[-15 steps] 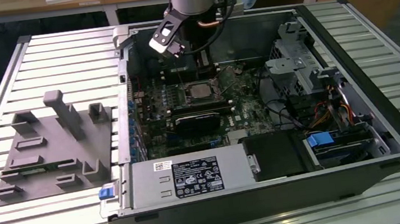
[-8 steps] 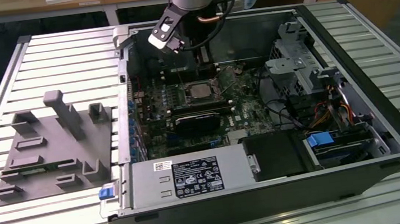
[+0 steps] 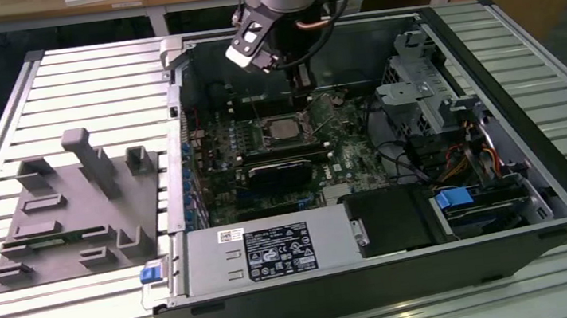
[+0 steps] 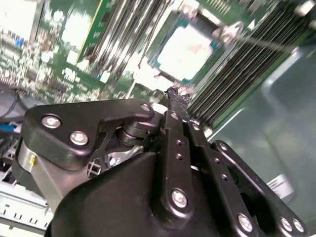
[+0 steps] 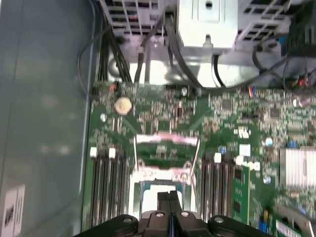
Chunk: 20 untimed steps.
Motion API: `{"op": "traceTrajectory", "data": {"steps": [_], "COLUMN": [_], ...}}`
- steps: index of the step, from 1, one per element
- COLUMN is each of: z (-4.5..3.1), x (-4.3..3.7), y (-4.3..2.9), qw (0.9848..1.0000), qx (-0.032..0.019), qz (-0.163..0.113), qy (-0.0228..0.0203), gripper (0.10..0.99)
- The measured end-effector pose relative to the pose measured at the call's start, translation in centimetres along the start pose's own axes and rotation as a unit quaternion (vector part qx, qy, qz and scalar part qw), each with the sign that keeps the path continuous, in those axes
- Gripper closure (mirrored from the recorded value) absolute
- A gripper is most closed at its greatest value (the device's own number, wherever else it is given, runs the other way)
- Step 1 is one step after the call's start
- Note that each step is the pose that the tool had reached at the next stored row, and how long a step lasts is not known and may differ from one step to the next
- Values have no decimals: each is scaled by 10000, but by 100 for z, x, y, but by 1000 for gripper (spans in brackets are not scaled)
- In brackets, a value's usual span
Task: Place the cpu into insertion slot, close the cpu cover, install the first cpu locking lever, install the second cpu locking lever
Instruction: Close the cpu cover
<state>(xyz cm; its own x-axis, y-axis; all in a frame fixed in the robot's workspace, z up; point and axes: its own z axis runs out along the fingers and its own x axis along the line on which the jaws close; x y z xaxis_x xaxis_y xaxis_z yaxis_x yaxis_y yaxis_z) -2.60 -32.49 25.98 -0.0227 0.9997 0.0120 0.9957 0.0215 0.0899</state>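
Inside the open case (image 3: 385,296), the cpu (image 3: 282,129) lies seated in the insertion slot (image 3: 262,133). Near its far edge the gripper (image 3: 303,92) hangs empty. Its fingers (image 5: 164,200) are pinched into one narrow tip, seemingly suited to nudging the swung-back cpu cover (image 5: 165,140).

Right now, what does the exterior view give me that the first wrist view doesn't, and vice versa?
Exterior view adds: the grey fixture block beside the case, the power supply and the blue drive caddy. First wrist view adds: the coin battery, the memory slots flanking the socket, and the gripper with its fingers shut together. Both: the cpu sitting in the insertion slot, with the gripper close to it.
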Motion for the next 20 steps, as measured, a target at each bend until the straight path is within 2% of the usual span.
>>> {"op": "traceTrajectory", "data": {"steps": [16, 20], "z": [53, 60], "x": [-13, -15], "y": [580, 666], "qw": [10000, 10000], "qx": [1, 1], "qz": [0, 0], "qy": [1, 0], "gripper": [984, 984]}}
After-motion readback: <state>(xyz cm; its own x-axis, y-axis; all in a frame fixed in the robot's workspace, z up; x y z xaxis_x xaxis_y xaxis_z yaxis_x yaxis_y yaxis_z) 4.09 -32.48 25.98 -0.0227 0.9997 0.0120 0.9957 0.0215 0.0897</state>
